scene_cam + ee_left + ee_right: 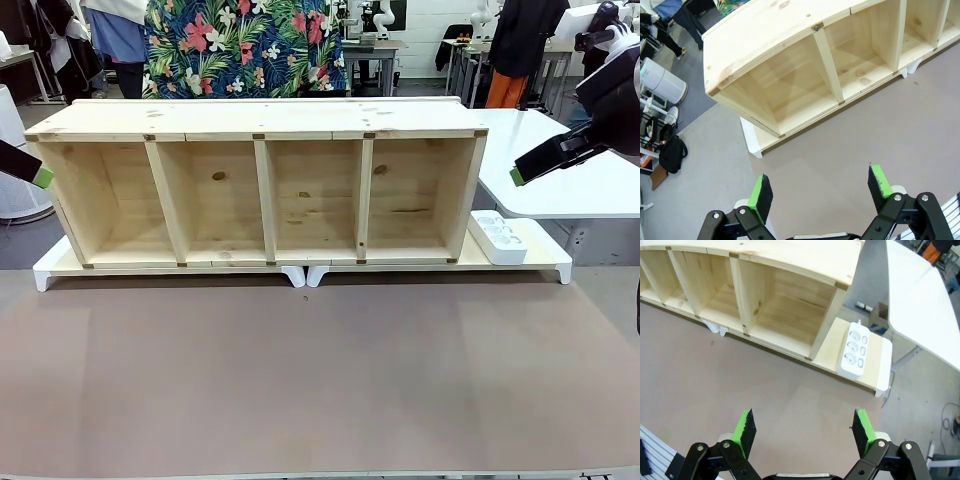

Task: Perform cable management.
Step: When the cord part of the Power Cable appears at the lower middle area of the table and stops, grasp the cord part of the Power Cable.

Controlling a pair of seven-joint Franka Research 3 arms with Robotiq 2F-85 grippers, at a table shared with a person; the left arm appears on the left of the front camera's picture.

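Observation:
The cable shows past the shelf unit's right end. My left gripper (36,176) hangs at the table's left edge, beside the left end of the wooden shelf unit (260,190). In the left wrist view the left gripper (820,187) is open and holds nothing, above the brown tabletop (865,130). Off the shelf's right end hovers my right gripper (519,175). Its own view shows the right gripper (804,426) open and empty over the tabletop, with a white power strip (855,350) farther ahead.
The open-fronted shelf unit with several compartments lies on white boards (545,262) across the table's far half. The power strip (497,236) rests on the board right of it. A person in a floral shirt (245,45) stands behind. A white table (580,170) is at the right.

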